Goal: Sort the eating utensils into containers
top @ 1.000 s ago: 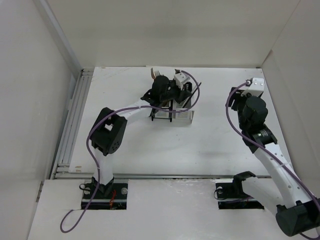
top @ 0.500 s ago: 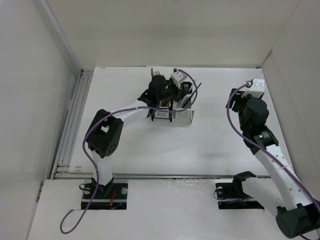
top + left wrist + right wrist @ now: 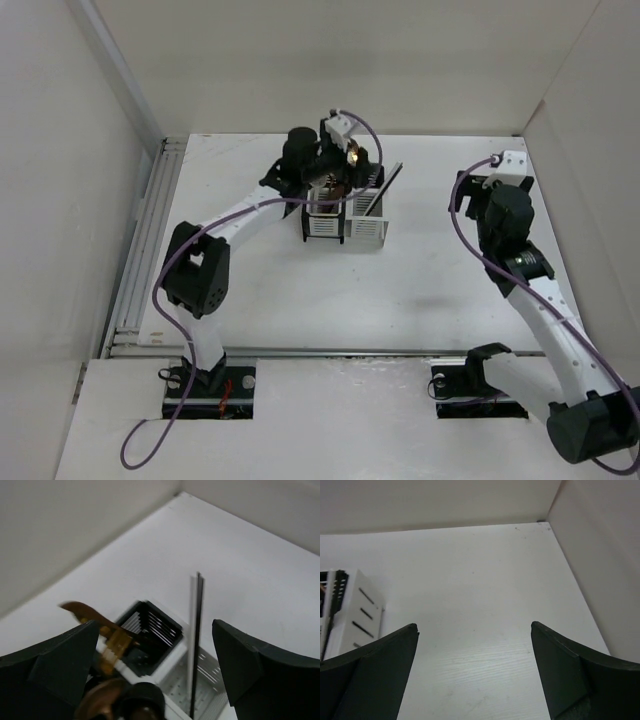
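left claw (image 3: 155, 630) and right claw (image 3: 474, 627) both gape empty. the thin chopsticks (image 3: 196, 630) leaning in the containers (image 3: 367, 232) look light, stiff, slippery; pinch mid-shaft.

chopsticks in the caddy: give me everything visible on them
The chopsticks are two long, thin, straight sticks, one black and one white, lying close side by side. Their lower ends sit inside the right caddy, the one with white perforated walls. Their tops lean out past its rim, toward the far right in the top view. The surface looks smooth, but the material is unclear. Nothing else is seen touching them.
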You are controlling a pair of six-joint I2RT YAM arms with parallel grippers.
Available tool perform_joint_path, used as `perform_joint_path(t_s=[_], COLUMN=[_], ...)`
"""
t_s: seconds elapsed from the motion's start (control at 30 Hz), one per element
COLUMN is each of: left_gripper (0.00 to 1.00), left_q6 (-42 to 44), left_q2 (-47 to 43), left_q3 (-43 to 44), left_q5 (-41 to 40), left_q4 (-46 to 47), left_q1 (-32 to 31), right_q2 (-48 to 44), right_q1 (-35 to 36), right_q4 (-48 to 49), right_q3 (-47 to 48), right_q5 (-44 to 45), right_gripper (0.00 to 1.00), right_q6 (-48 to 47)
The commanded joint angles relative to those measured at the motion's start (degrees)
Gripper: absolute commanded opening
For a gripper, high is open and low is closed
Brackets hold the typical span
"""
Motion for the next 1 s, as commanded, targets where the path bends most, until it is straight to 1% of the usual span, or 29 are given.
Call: perform_joint_path(t_s=[0.0, 0.03, 0.07, 0.1, 0.13, 0.17, 0.2, 0.23, 0.27, 0.33, 0.37, 0.47, 0.5, 0.57, 0.6, 0.77, 0.83, 0.97], left_gripper=[0.96, 0.99, 0.99, 0.99, 0.99, 0.99, 0.99, 0.99, 0.99, 0.99, 0.99, 0.99, 0.99, 0.99, 0.99, 0.99, 0.99, 0.99], left_q6=[-0.7, -0.7, -1.23, -1.23, -1.23, -0.62, -0.01, 0.61, 0.61, 0.61, 0.61, 0.09, -1.04, -3.24, -6.04, -11.85, -12.56, -12.57], left_q2=[-7.14, -7.14, -7.14, -7.14, -7.66, -8.45, -9.85, -9.86, -11.95, -14.77, -17.92, -22.07, -24.25, -25.94, -27.25, -30.69, -31.22, -31.22], left_q3=[9.37, 12.52, 13.77, 14.65, 14.66, 14.66, 12.84, 12.82, 10.47, 6.95, 2.32, -4.48, -8.24, -11.51, -14.23, -20.05, -21.71, -22.43], left_q5=[-8.92, -12.45, -16.83, -26.1, -30.28, -33.98, -40.63, -43.13, -44.99, -48.85, -50.0, -54.21, -54.23, -54.85, -54.85, -50.02, -50.01, -50.54], left_q4=[-5.4, -7.53, -9.38, -12.27, -13.08, -13.61, -14.13, -14.14, -15.01, -15.54, -15.55, -16.16, -16.94, -19.92, -20.98, -24.51, -24.51, -23.98], left_q1=[3.41, 4.9, 5.79, 6.84, 7.98, 10.78, 13.5, 13.53, 16.4, 19.23, 21.85, 25.65, 27.83, 29.78, 31.09, 31.9, 31.9, 31.9], right_q2=[3.81, 5.48, 9.5, 11.71, 14.0, 16.28, 20.57, 22.53, 24.11, 27.2, 27.73, 27.73, 27.73, 27.73, 27.73, 25.89, 25.27, 24.75], right_q1=[-2.81, -5.25, -6.84, -8.69, -12.71, -14.66, -17.99, -18.02, -19.76, -19.78, -19.78, -19.78, -19.78, -19.78, -19.78, -19.78, -19.78, -19.78], right_q4=[-2.12, -3.52, -6.84, -8.62, -10.29, -13.52, -15.3, -17.05, -18.46, -20.93, -20.94, -20.94, -20.94, -20.32, -19.71, -17.78, -17.77, -18.3], right_q3=[5.16, 8.04, 9.72, 11.57, 13.5, 17.35, 21.39, 21.43, 24.82, 27.22, 28.54, 29.25, 29.25, 29.25, 29.25, 27.58, 27.58, 27.58], right_q5=[2.95, 3.49, 3.5, 3.5, 2.28, 1.66, 1.05, 1.04, 2.08, 5.07, 6.74, 7.81, 7.81, 7.28, 6.67, 6.66, 6.14, 5.52], right_gripper=[0.99, 0.99, 0.99, 0.99, 0.99, 0.99, 0.99, 0.99, 0.99, 0.99, 0.99, 0.99, 0.99, 0.99, 0.99, 0.99, 0.99, 0.99], right_q6=[-0.61, -0.61, -0.61, -0.61, -0.61, -0.61, -0.61, 0.18, 0.19, 0.71, 1.32, 3.52, 4.22, 4.84, 4.84, 5.37, 5.37, 5.37])
